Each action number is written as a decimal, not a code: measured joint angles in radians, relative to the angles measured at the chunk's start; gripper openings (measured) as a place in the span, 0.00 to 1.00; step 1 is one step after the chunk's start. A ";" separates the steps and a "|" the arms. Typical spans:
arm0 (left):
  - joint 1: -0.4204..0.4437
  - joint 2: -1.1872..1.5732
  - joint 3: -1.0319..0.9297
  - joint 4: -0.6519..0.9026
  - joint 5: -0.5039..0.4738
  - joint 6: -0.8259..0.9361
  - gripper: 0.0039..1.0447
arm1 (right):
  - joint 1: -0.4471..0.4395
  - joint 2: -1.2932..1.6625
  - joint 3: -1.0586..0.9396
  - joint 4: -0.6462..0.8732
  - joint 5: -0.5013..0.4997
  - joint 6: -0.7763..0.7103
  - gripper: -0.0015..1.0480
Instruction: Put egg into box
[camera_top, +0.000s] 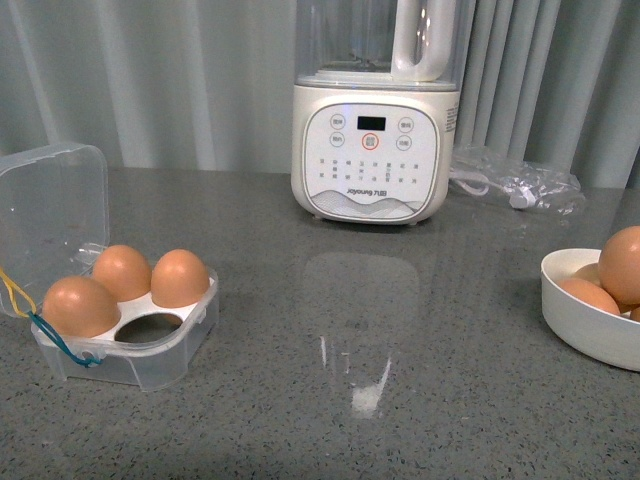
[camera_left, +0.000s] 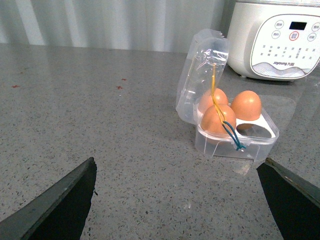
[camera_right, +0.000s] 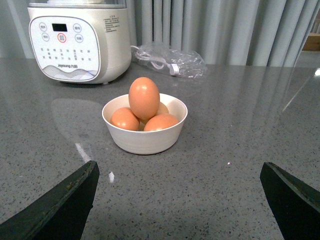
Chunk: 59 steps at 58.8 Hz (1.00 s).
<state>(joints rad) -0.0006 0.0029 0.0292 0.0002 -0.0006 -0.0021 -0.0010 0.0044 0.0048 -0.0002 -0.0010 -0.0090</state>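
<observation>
Reach stage: fourth egg not yet picked up.
The egg (camera_right: 144, 97) sits topmost in the white bowl (camera_right: 145, 142) at the right of the table (camera_top: 400, 400). The box (camera_top: 160, 365) lies open at the left holding three eggs (camera_top: 122, 272) (near pocket (camera_top: 150, 327) bare). The right end effector (camera_right: 179, 163) and left end effector (camera_left: 178, 160) both gape, empty. Next, I judge, the right one must descend and close gently on the egg.

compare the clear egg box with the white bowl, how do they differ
The box is clear, square and lidded; the bowl is opaque white, round and lidless. The box seats three eggs in holes, one free; the bowl piles its eggs loose. Both hold brown eggs.
</observation>
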 joint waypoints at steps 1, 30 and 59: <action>0.000 0.000 0.000 0.000 0.000 0.000 0.94 | 0.000 0.000 0.000 0.000 0.000 0.000 0.93; 0.000 0.000 0.000 0.000 0.000 0.000 0.94 | 0.000 0.000 0.000 0.000 0.000 0.000 0.93; 0.000 0.000 0.000 0.000 0.000 0.000 0.94 | 0.000 0.000 0.000 0.000 0.000 0.000 0.93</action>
<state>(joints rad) -0.0006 0.0029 0.0292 0.0002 -0.0006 -0.0021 -0.0010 0.0044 0.0048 -0.0002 -0.0010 -0.0090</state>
